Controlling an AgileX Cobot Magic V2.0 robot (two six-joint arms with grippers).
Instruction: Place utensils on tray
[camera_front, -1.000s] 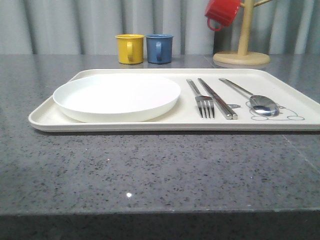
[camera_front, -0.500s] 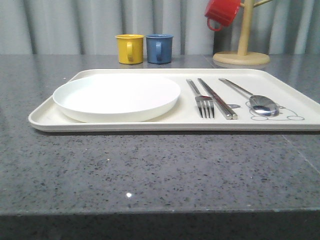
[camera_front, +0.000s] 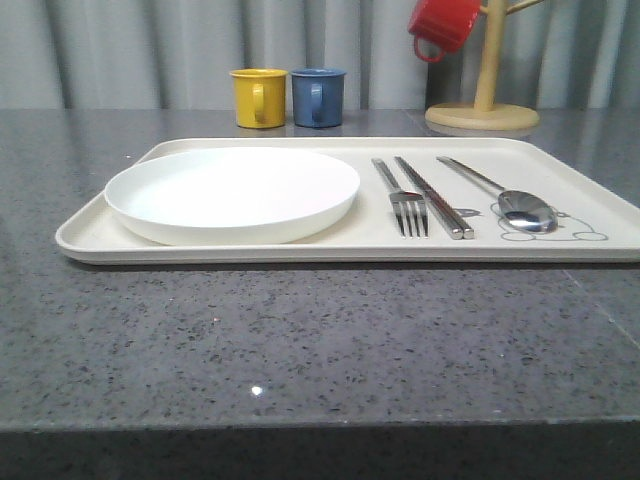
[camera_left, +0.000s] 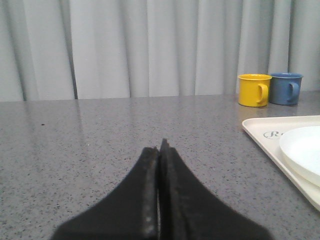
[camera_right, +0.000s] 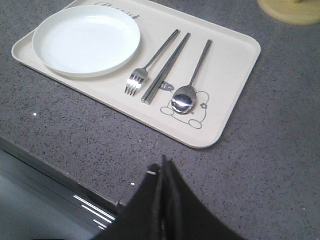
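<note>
we see the grey speckled desk (camera_front: 300, 340) carrying the cream tray (camera_front: 560, 248), which lies across the middle of the front view with a bear outline drawn at its right end. on the tray's left half sits the round white plate (camera_front: 232, 192). right of the plate the utensils lie side by side on the tray, handles pointing far: the fork (camera_front: 402, 198) just beside the plate, the chopsticks (camera_front: 434, 197) close to the fork, and the spoon (camera_front: 505, 196) furthest right, its bowl resting on the bear drawing. at the far edge stand a wooden mug tree (camera_front: 484, 100) with a red mug (camera_front: 442, 25) hung on it, and a yellow mug (camera_front: 259, 97) touching a blue mug (camera_front: 318, 96). our left end effector (camera_left: 160, 150) is closed and holds nothing, low over bare desk left of the tray. our right end effector (camera_right: 163, 167) is likewise closed and empty, above the desk's near edge.
</note>
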